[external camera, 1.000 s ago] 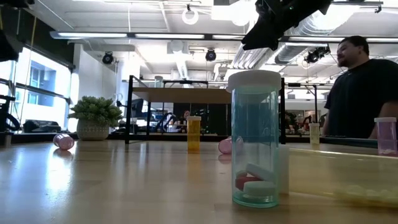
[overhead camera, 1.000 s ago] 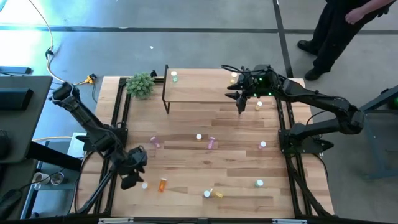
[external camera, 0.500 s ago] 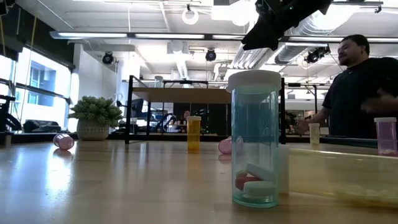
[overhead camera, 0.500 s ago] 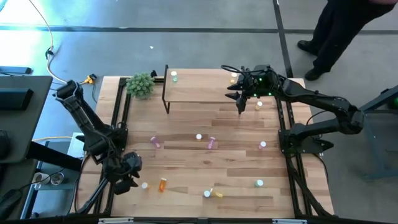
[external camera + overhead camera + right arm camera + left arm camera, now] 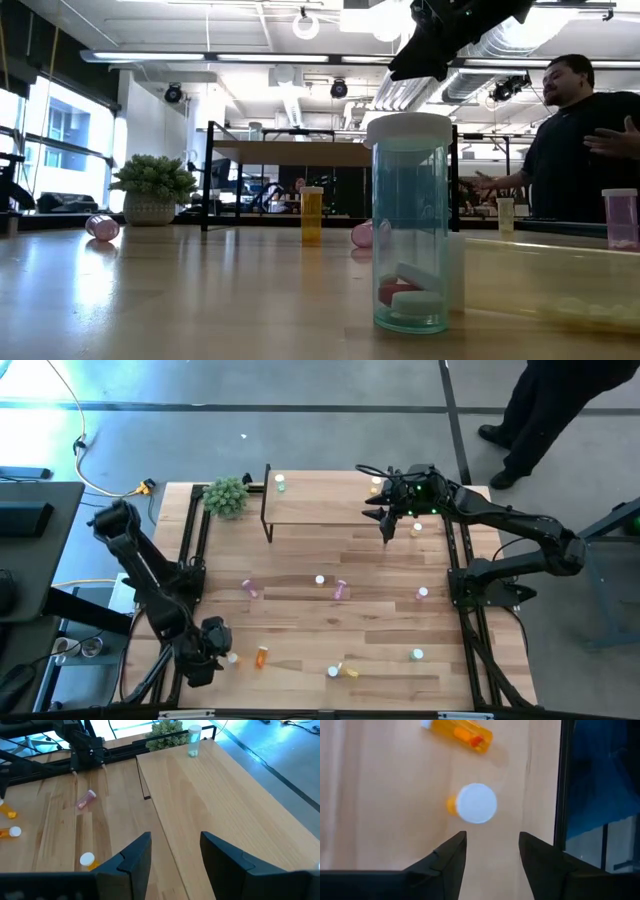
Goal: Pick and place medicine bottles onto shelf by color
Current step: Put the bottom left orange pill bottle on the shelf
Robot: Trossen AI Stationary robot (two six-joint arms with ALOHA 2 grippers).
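Note:
My left gripper (image 5: 210,660) (image 5: 492,847) stands open at the table's near left corner, pointing steeply down. Just beyond its fingertips an orange medicine bottle (image 5: 476,803) (image 5: 232,658) stands upright on its base, white cap up, untouched. A second orange bottle (image 5: 465,732) (image 5: 262,656) lies on its side past it. My right gripper (image 5: 388,530) (image 5: 172,855) hovers open above the right end of the shelf (image 5: 320,505) (image 5: 215,795), holding nothing. A green bottle (image 5: 280,483) (image 5: 194,740) and a yellowish one (image 5: 377,485) stand on the shelf.
Pink bottles (image 5: 248,588) (image 5: 341,589) (image 5: 422,593) are scattered mid-table, with a white-capped one (image 5: 320,580) between them. A yellow bottle (image 5: 345,671) and a green one (image 5: 417,654) (image 5: 408,220) are near the front edge. A green plant (image 5: 226,496) stands left of the shelf. A person (image 5: 580,150) stands beyond the far right corner.
My left gripper has moved toward the table's near edge and down, coming over the upright orange bottle at the near left corner. The bottles have stayed where they were.

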